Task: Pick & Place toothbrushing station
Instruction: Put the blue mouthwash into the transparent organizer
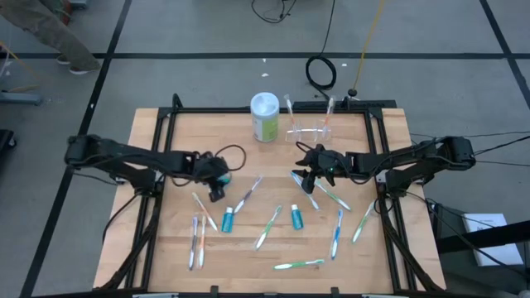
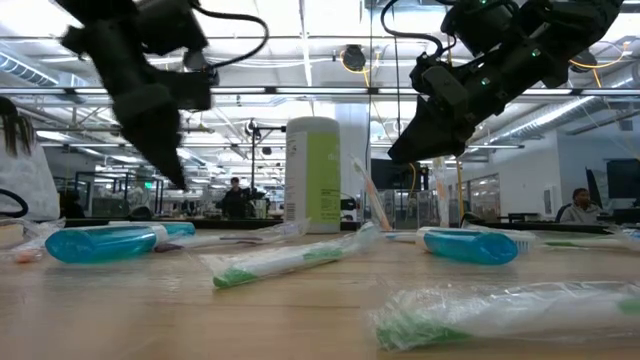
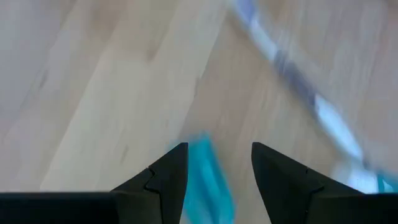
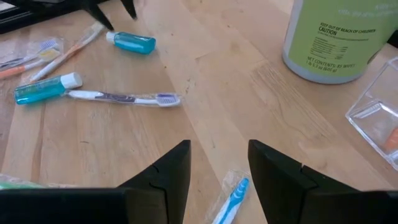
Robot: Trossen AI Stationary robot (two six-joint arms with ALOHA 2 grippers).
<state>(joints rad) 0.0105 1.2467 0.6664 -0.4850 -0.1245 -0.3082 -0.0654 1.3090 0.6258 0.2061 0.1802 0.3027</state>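
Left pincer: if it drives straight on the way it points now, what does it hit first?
Likely the small blue tube, which lies between the open left pincer's fingers in its wrist view. Height above it is unclear.

Both arms are built of dark, near-black jointed links. A thin black cable loops out just behind the left end effector [image 1: 217,189]. The right end effector [image 1: 308,178] carries small green lights on its body. Each end effector ends in two matte black, wedge-shaped fingers [image 4: 166,173] with stepped inner edges, tapering to blunt tips.
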